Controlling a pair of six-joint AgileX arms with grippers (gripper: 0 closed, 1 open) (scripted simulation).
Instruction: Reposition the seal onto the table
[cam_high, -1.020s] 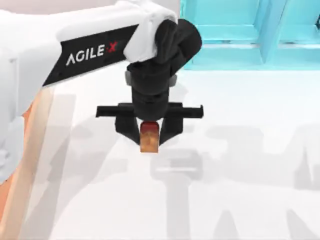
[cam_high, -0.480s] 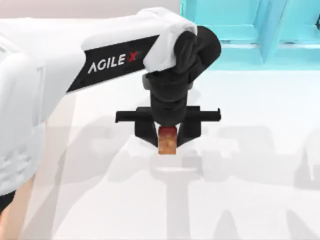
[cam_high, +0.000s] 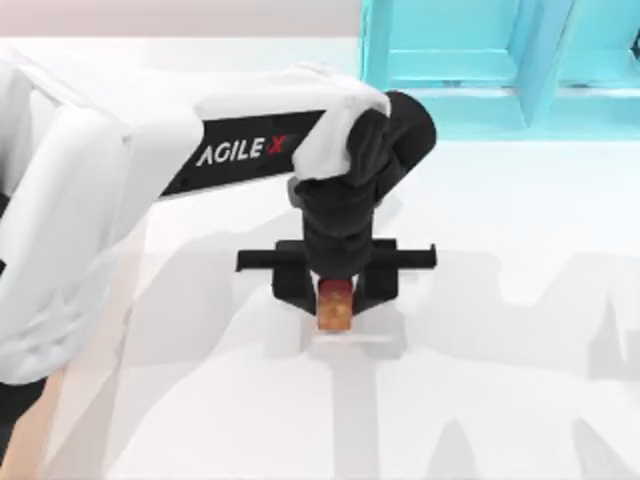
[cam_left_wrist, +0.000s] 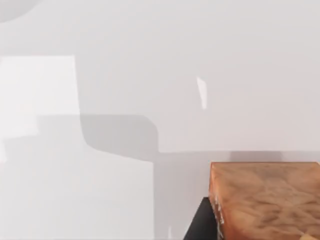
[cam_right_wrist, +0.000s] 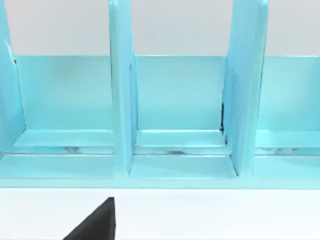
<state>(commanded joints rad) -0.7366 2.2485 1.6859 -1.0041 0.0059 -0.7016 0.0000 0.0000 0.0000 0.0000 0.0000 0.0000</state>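
The seal (cam_high: 335, 304), an amber block with a dark red top, sits between the black fingers of my left gripper (cam_high: 335, 300), which is shut on it over the middle of the white table (cam_high: 500, 400). Its lower end is close above or touching the table; I cannot tell which. In the left wrist view the seal's amber body (cam_left_wrist: 265, 200) is close to the lens with the table (cam_left_wrist: 150, 75) behind it. A black fingertip (cam_right_wrist: 95, 222) of the right arm shows in the right wrist view.
A turquoise shelf unit (cam_high: 500, 60) stands at the back right; its upright dividers (cam_right_wrist: 120, 100) face the right wrist camera. A strip of orange-brown wood (cam_high: 30, 440) shows at the left edge under my left arm.
My left gripper has carried the seal to the right and lower toward the table; its shadow has closed in under it.
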